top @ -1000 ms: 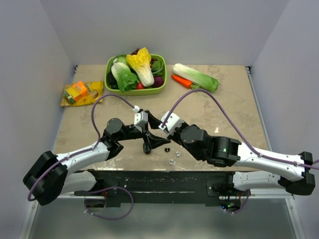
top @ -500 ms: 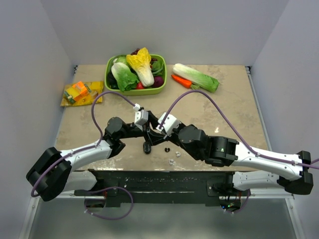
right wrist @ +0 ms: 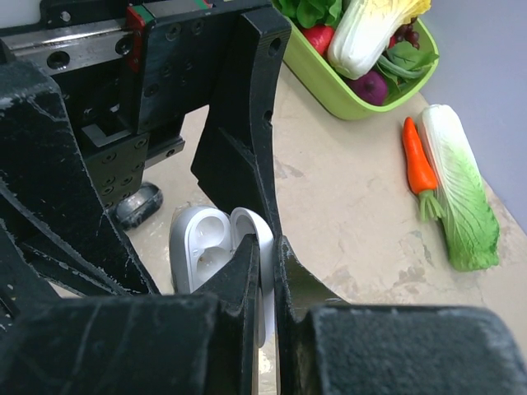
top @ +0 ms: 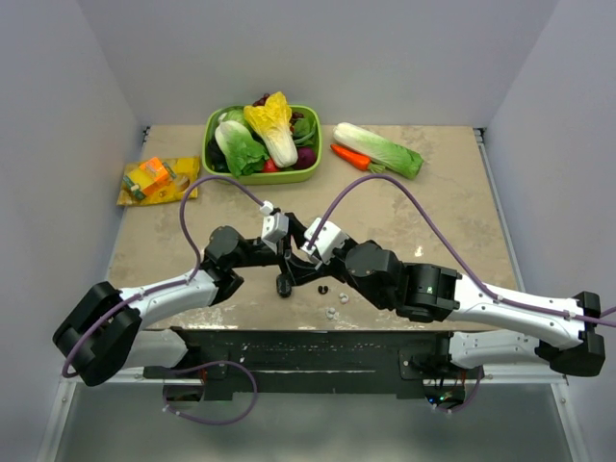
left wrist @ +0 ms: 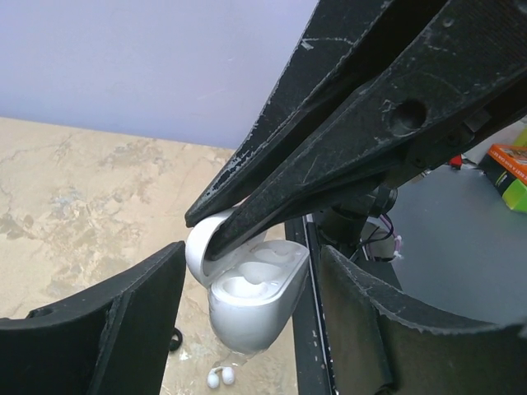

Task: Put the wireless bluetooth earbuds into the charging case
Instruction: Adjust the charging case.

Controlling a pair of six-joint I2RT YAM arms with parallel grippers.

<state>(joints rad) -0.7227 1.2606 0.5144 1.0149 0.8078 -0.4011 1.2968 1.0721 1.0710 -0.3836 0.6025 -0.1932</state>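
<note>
Black, scuffed fingers of my left end effector (left wrist: 251, 255) stand spread on either side of the charging case (left wrist: 251, 309). In the left wrist view I read a sliver of gap at each pad, so I take it as open and bracketing, not clamping. The case is white plastic with its lid hinged back. It hangs above the table (top: 433, 212), its two empty wells tilted up toward the left wrist camera. My right end effector (right wrist: 268, 255) is closed on the thin edge of that lid and appears to carry the whole case. Rightward again, and nearer the arm bases, two tiny pale earbuds lie on the table, below the case and apart from it, with a small dark piece close by. I can pick out both buds in the top view. The buds are too small for me to read a long axis. The right arm is nearer to them but looks occupied, so I judge the pick falls to the left end effector, which would have to drop down and to its right, toward the bases.
</note>
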